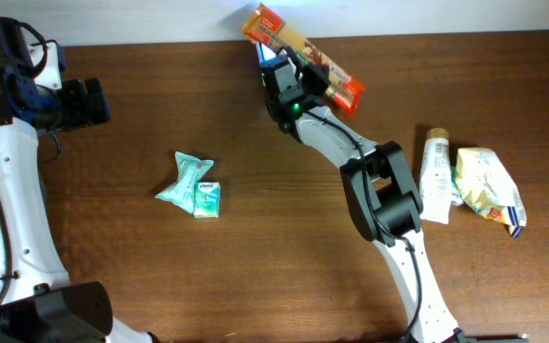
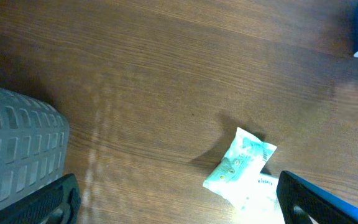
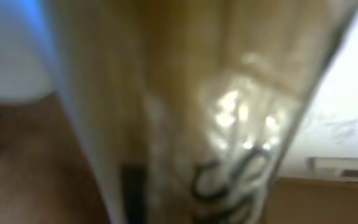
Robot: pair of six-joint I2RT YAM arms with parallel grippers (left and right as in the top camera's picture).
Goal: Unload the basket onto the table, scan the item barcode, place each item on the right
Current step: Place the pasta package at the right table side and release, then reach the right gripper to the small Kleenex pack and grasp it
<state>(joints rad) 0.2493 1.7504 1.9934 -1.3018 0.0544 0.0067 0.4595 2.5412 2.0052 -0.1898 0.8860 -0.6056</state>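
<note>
Here, near the top centre of the overhead view, the right gripper (image 1: 296, 78) is closed on a long orange-and-yellow packet (image 1: 305, 55), which it holds up over the far edge of the wooden table (image 1: 255, 257). The packet lies on a slant, its orange end toward the upper left and its red end toward the lower right. A small blue glow (image 1: 267, 52) shows just beside it, on its left side. In the right wrist view the packet (image 3: 185, 112) fills nearly the whole frame (too blurred to read any printing or make out a barcode), with dark marks low in the picture.

The left gripper (image 1: 86, 101) sits at the upper left of the overhead view, jaws spread wide and holding nothing. From its own wrist camera the two dark fingers (image 2: 42, 202) stand at the lower corners of the frame, well apart, with bare wood between them.

A pair of teal packets (image 1: 192, 185) lies on the table left of centre, touching each other; one of them (image 2: 241, 163) also shows at the lower right of the left wrist view. At the right of the overhead view a white tube (image 1: 436, 177) lies just beside a crumpled yellow-and-white bag (image 1: 489, 187).
</note>
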